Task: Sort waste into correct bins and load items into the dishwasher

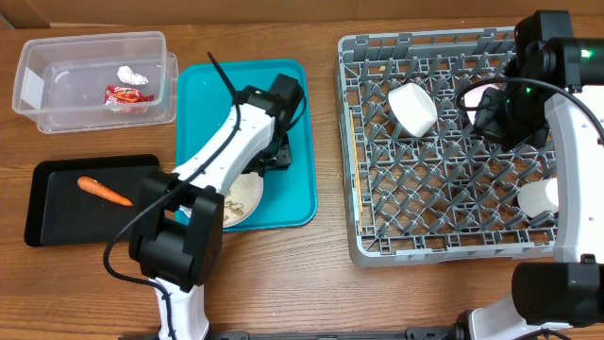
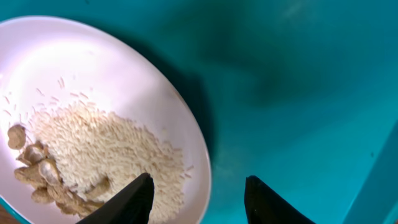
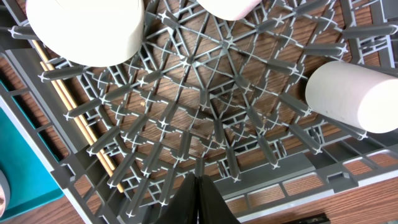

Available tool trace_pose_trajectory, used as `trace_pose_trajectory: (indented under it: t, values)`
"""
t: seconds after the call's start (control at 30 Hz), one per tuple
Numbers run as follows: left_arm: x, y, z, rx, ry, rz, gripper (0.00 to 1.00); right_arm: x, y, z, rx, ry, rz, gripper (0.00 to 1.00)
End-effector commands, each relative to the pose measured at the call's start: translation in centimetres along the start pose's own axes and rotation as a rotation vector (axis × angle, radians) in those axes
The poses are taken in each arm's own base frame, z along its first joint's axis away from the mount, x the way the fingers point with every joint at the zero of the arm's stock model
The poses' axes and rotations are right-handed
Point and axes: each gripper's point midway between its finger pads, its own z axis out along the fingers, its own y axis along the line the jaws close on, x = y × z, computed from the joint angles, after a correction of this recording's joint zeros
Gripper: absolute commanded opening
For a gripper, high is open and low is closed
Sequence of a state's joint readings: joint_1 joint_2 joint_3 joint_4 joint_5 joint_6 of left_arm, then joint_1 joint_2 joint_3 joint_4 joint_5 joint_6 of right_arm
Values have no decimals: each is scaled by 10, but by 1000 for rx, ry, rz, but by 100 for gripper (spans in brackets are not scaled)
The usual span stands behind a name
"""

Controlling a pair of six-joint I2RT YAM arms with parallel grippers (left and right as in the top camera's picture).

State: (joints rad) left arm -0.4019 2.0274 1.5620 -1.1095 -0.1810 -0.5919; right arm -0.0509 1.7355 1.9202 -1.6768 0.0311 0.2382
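Far left of left gripper (image 2: 199, 186), clear tub (image 1: 94, 42) holding red wrapper (image 1: 127, 94), white wrapper (image 1: 130, 74); black tray (image 1: 57, 217) holding carrot (image 1: 102, 192). Left gripper hanging half open over plate (image 2: 93, 81) rim, rice (image 2: 112, 149) and peanuts (image 2: 37, 177) sitting left of fingers (image 2: 134, 199). Right gripper (image 3: 200, 199) hanging pinched closed above grey rack (image 3: 292, 165); bowl (image 3: 87, 28) up-left, cup (image 3: 354, 96) right, chopsticks (image 3: 74, 121) left.

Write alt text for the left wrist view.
A white plate of rice scraps and peanuts lies on the teal tray, filling the left of the view. The left gripper is open at the bottom edge, one dark finger over the plate, the other over the tray.
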Motion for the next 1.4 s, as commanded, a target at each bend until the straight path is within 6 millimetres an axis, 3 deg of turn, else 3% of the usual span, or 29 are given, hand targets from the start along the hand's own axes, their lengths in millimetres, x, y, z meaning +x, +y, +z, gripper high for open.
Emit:
trace_pose_trajectory:
  t: [0.0, 0.37, 0.67, 0.83, 1.1, 1.37]
  values:
    - [-4, 7, 11, -13, 5, -38, 48, -1, -1, -3, 1, -14, -1, 5]
    - [8, 8, 35, -8, 17, -37, 42, -1, -1, -3, 1, -11, -1, 4]
    - [7, 5, 53, 7, -20, -41, 23, 1, -1, -3, -1, -5, -1, 5]
    - [5, 4, 53, 10, -27, -42, 4, 1, -1, -3, -1, -5, -1, 5]
    - [-9, 4, 44, -3, -73, 50, 4, 1, -1, -3, -1, -5, -1, 5]
    - [-26, 13, 13, -65, -102, 61, 4, 2, -1, -3, 0, -2, -1, 5]
